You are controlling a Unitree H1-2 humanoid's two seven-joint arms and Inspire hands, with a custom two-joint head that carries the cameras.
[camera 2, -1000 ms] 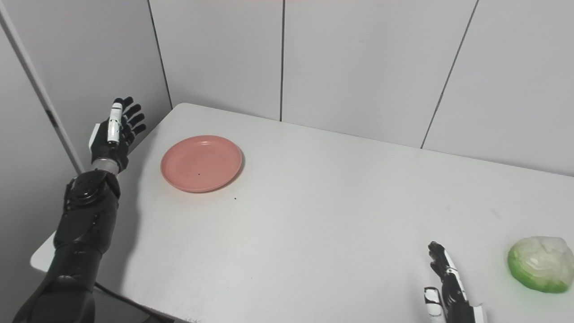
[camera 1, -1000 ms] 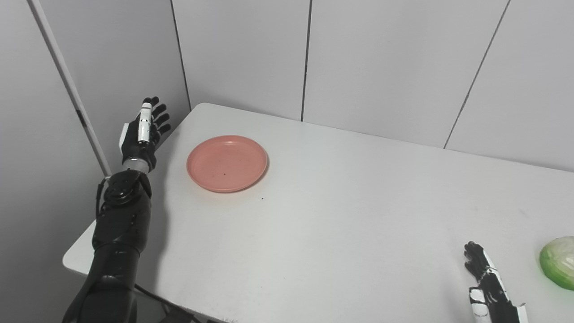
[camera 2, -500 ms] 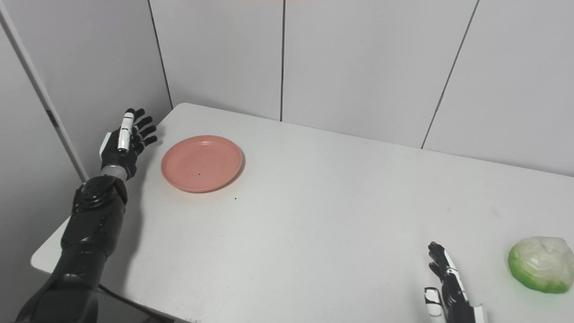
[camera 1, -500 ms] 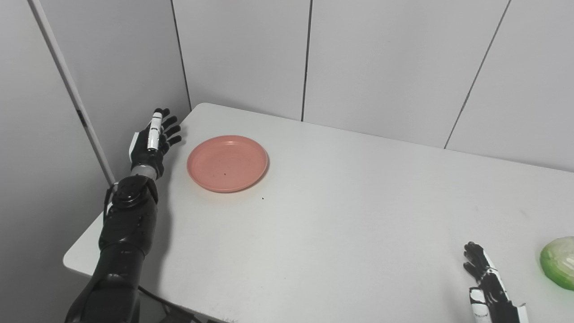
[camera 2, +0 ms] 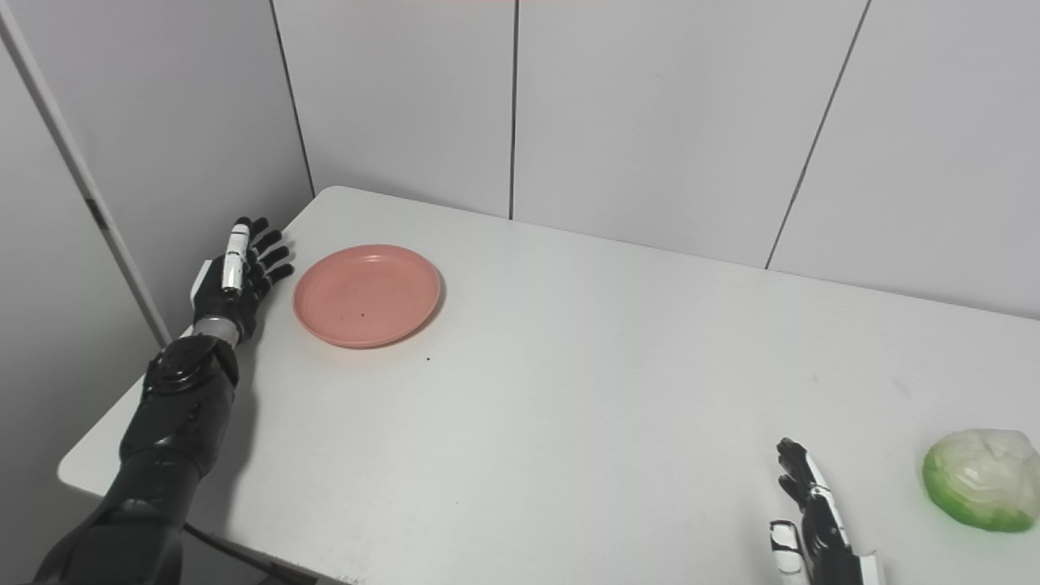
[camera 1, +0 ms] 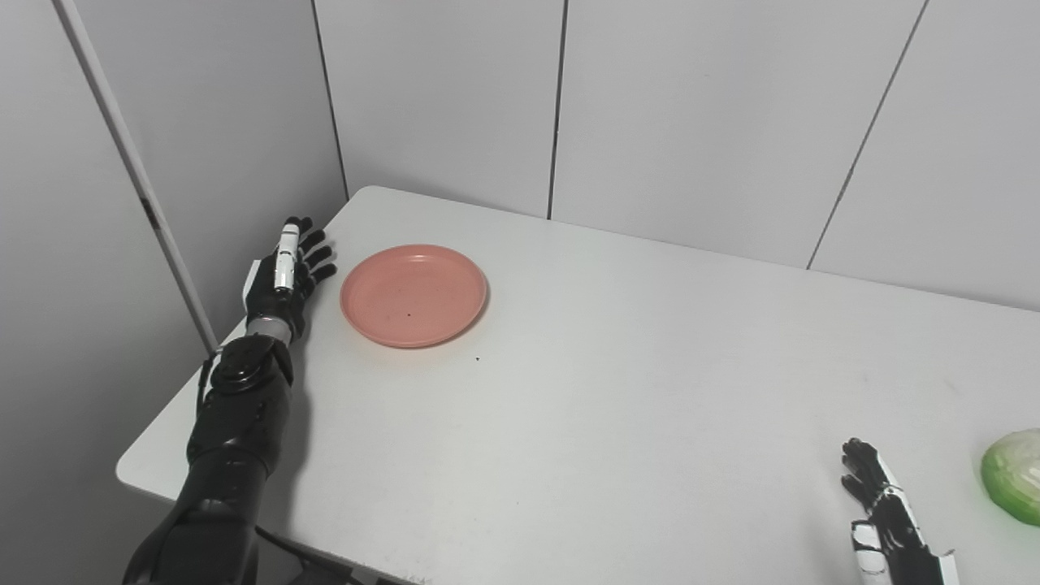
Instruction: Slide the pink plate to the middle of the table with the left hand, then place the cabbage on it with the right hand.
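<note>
Two robot hands wait apart: the left robot hand [camera 1: 286, 268], black with fingers spread and holding nothing, sits just left of the round pink plastic plate [camera 1: 413, 295] near the white surface's [camera 1: 617, 382] far-left corner, while the empty, open-fingered right robot hand [camera 2: 808, 508] rests near the pale green cabbage [camera 2: 981, 479].

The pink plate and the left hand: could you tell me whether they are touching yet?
Apart. In the right eye view a strip of white table shows between the left hand and the pink plate.
</note>
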